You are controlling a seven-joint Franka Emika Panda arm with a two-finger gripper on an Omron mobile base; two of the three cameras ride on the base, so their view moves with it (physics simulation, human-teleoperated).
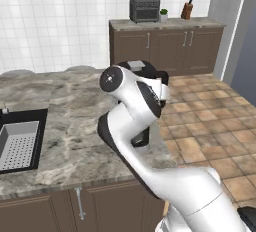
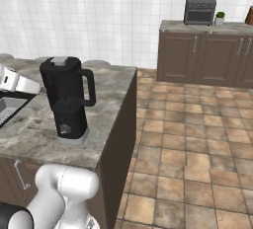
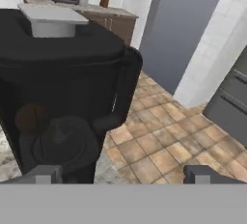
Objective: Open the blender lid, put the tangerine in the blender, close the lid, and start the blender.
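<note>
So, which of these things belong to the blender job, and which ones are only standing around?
Job:
- blender
- lid, on the jar
- tangerine, dim orange shape inside the jar
- knob
- gripper, open, facing the jar

Standing around:
- toaster oven
- small plant
- knife block
- sink

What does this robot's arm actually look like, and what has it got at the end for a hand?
The arm is made of smooth, rounded glossy white segments joined by dark, nearly black joints, with a round dark cap on the side of one joint. No cables can be made out. The gripper has two small, blocky dark grey finger tips.
</note>
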